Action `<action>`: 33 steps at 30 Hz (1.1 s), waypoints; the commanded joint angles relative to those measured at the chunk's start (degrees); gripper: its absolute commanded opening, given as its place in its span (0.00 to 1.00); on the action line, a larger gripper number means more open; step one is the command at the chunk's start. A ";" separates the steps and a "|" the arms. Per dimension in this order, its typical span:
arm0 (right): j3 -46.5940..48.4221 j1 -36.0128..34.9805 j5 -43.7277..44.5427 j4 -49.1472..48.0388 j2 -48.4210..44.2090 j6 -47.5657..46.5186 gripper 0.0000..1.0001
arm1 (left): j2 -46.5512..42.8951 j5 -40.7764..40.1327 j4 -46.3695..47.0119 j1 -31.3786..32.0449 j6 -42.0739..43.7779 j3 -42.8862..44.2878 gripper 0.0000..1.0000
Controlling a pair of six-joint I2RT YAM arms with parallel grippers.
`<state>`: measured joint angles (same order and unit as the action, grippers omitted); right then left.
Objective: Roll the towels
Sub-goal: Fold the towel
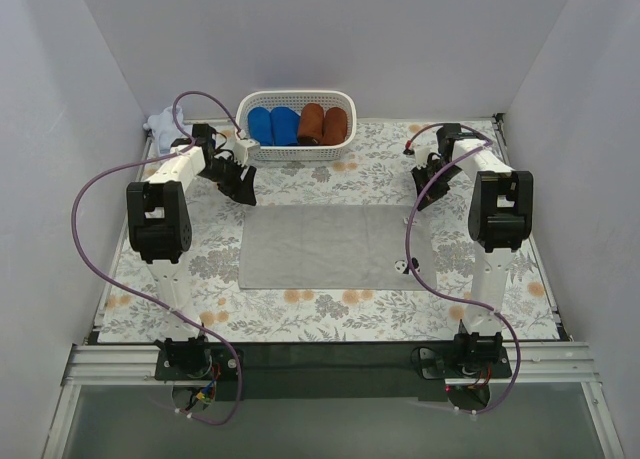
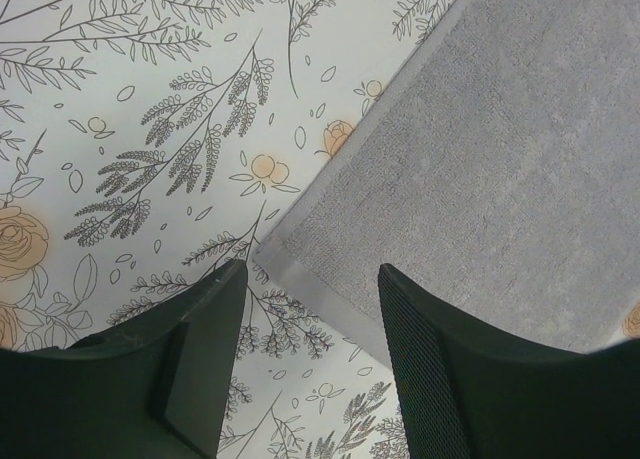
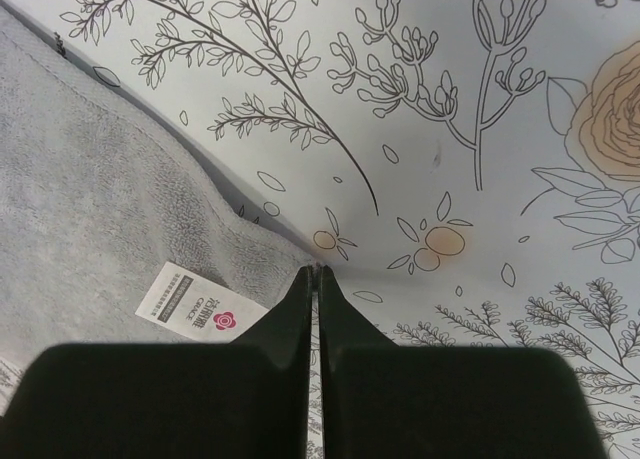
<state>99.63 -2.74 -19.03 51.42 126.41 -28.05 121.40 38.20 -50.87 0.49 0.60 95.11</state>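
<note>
- Table w/ white floral-print cloth cover (image 1: 300, 314), grey leaves + orange roses; carries everything below.
- Mid-grey rectangular terry towel (image 1: 330, 244): lies flat and unrolled at table centre, long side running L–R, between the two arms. Also seen in the left wrist view (image 2: 500, 159) and the right wrist view (image 3: 90, 209).
- White slotted plastic basket (image 1: 300, 155): far edge of table, centre-left, beyond the grey towel and apart from it.
- Pale blue-lavender cloth towel (image 1: 165, 127): bunched up, not flat, at far-left corner of table, left of basket, behind the left arm.
- Two bright blue rolled cloth cylinders (image 1: 272, 126): in left half of basket, side by side.
- Two rust-brown rolled cloth cylinders (image 1: 324, 124): in right half of basket, next to the blue ones.
- Left gripper (image 2: 312, 279): jaws apart, nothing between them. Over grey towel's far-left corner; corner shows in the gap below. Contact w/ cloth: can't tell.
- Right gripper (image 3: 316, 271): fingers pressed together, tips at the grey towel's right edge by a corner. Whether any cloth is nipped: can't tell.
- Small white printed label w/ red flower mark (image 3: 200, 304): on grey towel near its right edge, just beside right gripper's fingers.
</note>
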 commanded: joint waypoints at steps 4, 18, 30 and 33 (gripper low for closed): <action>3.02 0.11 -1.28 2.02 -0.99 -0.69 0.01 | -0.38 -0.84 0.95 -0.40 0.10 1.22 0.49; 2.85 0.11 -1.45 2.19 -0.81 -0.34 0.01 | 2.60 -3.13 2.45 -0.40 2.29 -1.16 0.40; 2.67 0.11 -1.10 2.19 -0.46 -0.25 0.01 | 4.02 -3.74 3.94 0.30 2.65 -3.26 0.30; 2.58 0.11 -0.93 2.19 -0.64 -0.25 0.01 | 3.58 -2.95 3.76 0.39 3.09 -3.97 0.26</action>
<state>100.64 -2.74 -19.46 52.58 126.41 -28.29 124.99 36.01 -46.57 0.49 2.57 93.41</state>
